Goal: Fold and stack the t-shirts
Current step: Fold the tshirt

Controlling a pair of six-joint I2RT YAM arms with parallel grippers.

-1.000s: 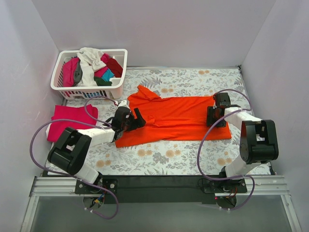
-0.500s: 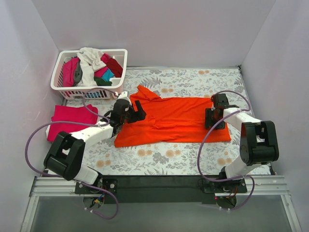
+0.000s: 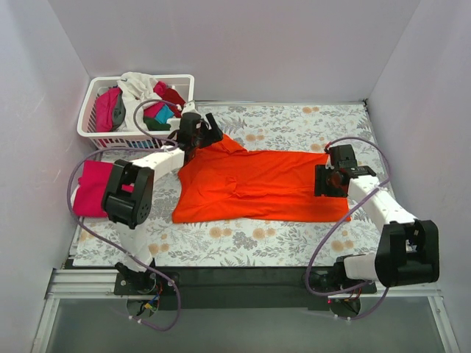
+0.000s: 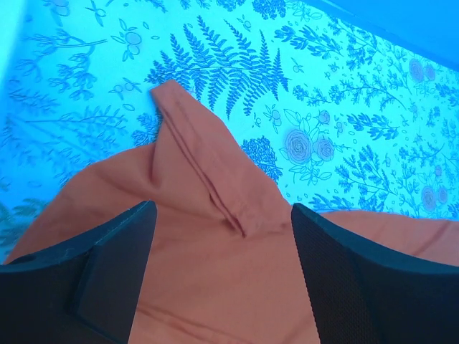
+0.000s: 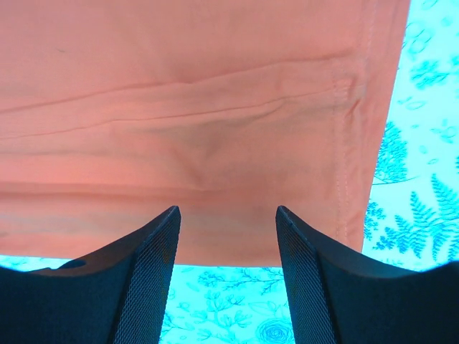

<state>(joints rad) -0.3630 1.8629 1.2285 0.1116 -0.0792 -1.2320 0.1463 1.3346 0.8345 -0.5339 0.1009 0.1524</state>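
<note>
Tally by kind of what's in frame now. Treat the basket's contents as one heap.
T-shirts laid out: 2 (orange t-shirt, magenta-pink t-shirt)
Baskets: 1 (white basket)
Heaps: 1 (clothes heap inside it, pieces too tangled to count)
Grippers: 2 (left gripper, right gripper)
Total: 6

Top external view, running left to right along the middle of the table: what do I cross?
Folded magenta-pink cloth t-shirt → left gripper, open → bright orange cloth t-shirt, spread flat → right gripper, open.
</note>
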